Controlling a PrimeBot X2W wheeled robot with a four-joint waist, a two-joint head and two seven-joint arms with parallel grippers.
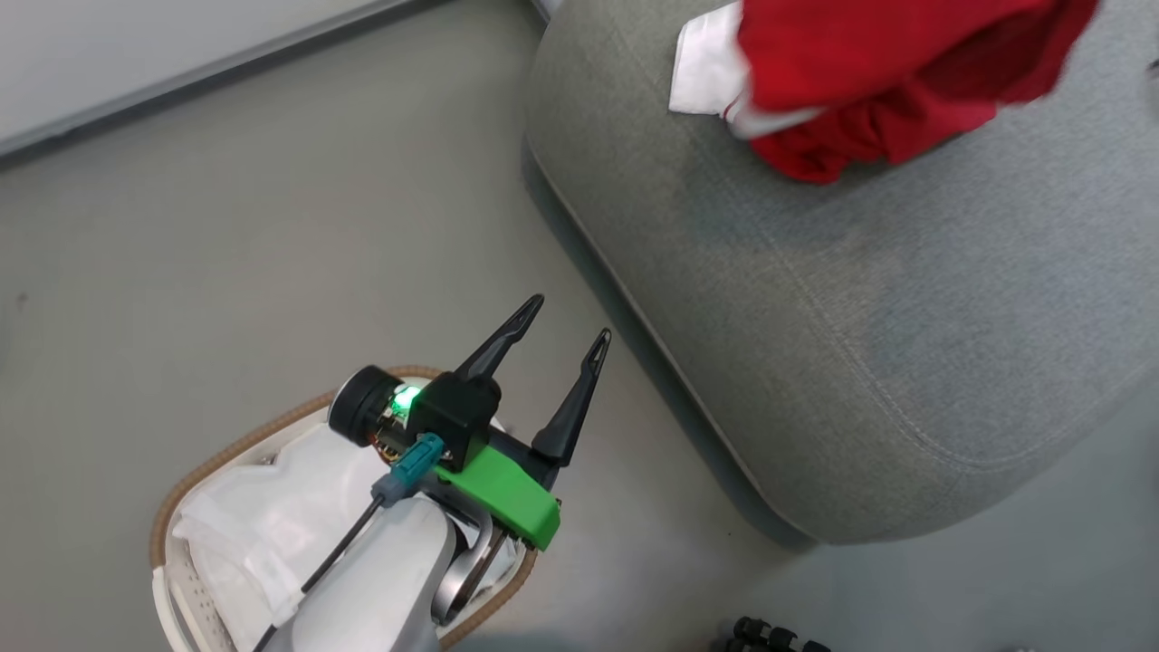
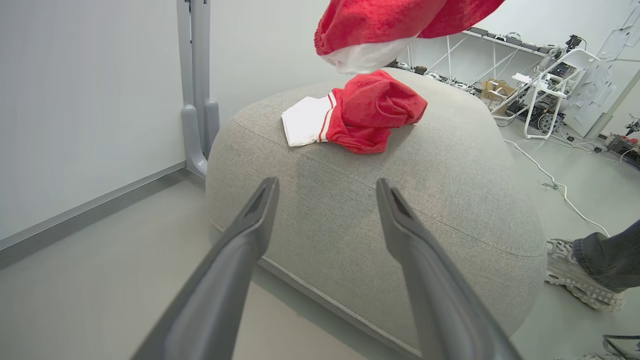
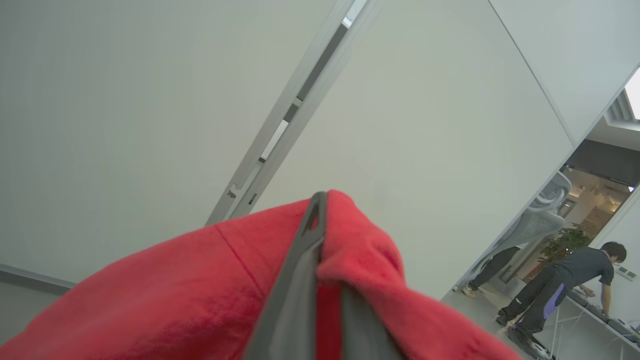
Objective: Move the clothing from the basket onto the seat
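1. The right gripper [image 3: 320, 210] is closed on a red garment [image 3: 175, 290]. In the right wrist view its two dark fingers press together, with the fabric bunched over and around them, against a pale wall [image 3: 125, 100]
2. In the left wrist view that garment hangs in the air above the seat [image 2: 350, 215]. Its red body and white hem show at the top edge, clear of the cushion
3. A second red garment [image 2: 372, 112] lies crumpled on top of the seat, towards its far side. Its white sleeve [image 2: 305, 125], trimmed with thin stripes, lies flat on the cushion beside the red bundle
4. In the head view the red and white fabric at the top right is blurred, so the two garments cannot be told apart there
5. The left gripper [image 1: 571, 317] is open and holds nothing, its fingers spread wide. In the head view it hovers over the far rim of the basket [image 1: 235, 444] and points towards the seat
6. The basket stands on the floor [image 1: 272, 226] near the seat's rounded corner, apart from it. What shows of its inside is a white liner sheet [image 1: 263, 525]
7. In the left wrist view a shoe [image 2: 575, 275] and a trouser leg [image 2: 607, 255] stand just beside the seat's right end. In the right wrist view a person [image 3: 565, 285] bends over a table in the distance
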